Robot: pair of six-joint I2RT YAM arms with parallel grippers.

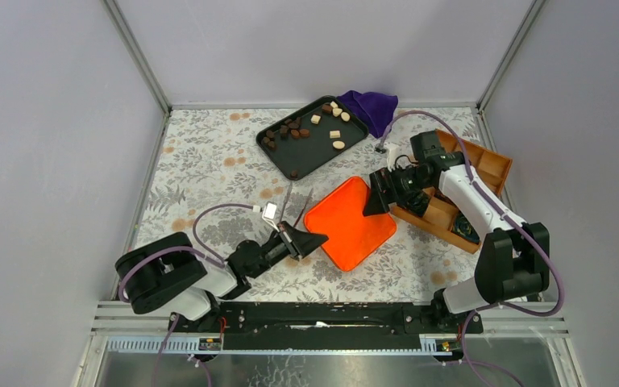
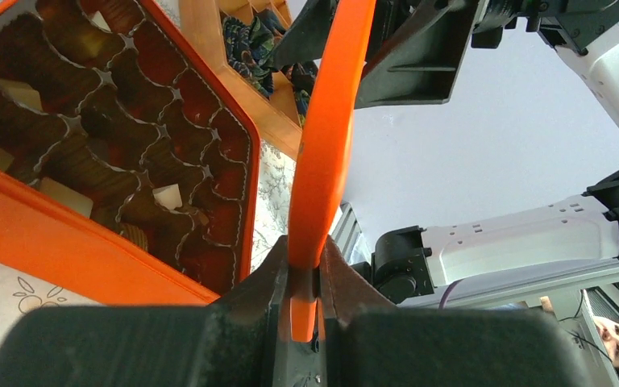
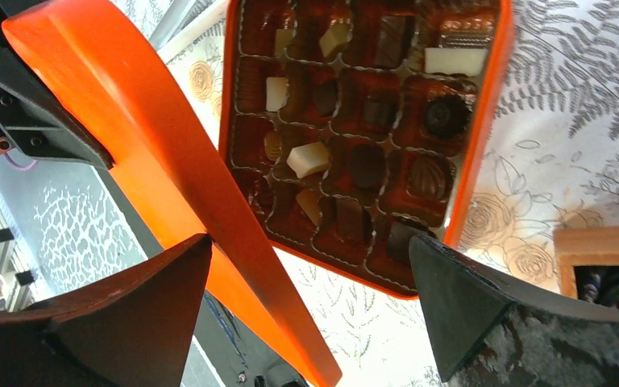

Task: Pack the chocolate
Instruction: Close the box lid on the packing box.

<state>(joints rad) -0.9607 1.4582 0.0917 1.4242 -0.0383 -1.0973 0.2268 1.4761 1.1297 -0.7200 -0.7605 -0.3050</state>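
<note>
An orange lid (image 1: 350, 223) hangs tilted over the table, and my left gripper (image 1: 310, 240) is shut on its left corner. In the left wrist view the lid's edge (image 2: 326, 137) is pinched between the jaws of that gripper (image 2: 305, 278). Under it lies the orange box (image 3: 483, 137), with brown and white chocolate (image 3: 308, 159) in its brown compartments. My right gripper (image 1: 377, 201) is open at the lid's right side. The lid (image 3: 153, 153) passes by its left finger, and nothing is gripped. More chocolate (image 1: 290, 129) lies loose on a black tray (image 1: 310, 153).
A purple cloth (image 1: 371, 106) lies behind the tray at the back. A wooden compartment box (image 1: 488, 165) stands at the right, under the right arm. A flowered cloth covers the table, and grey walls close in both sides.
</note>
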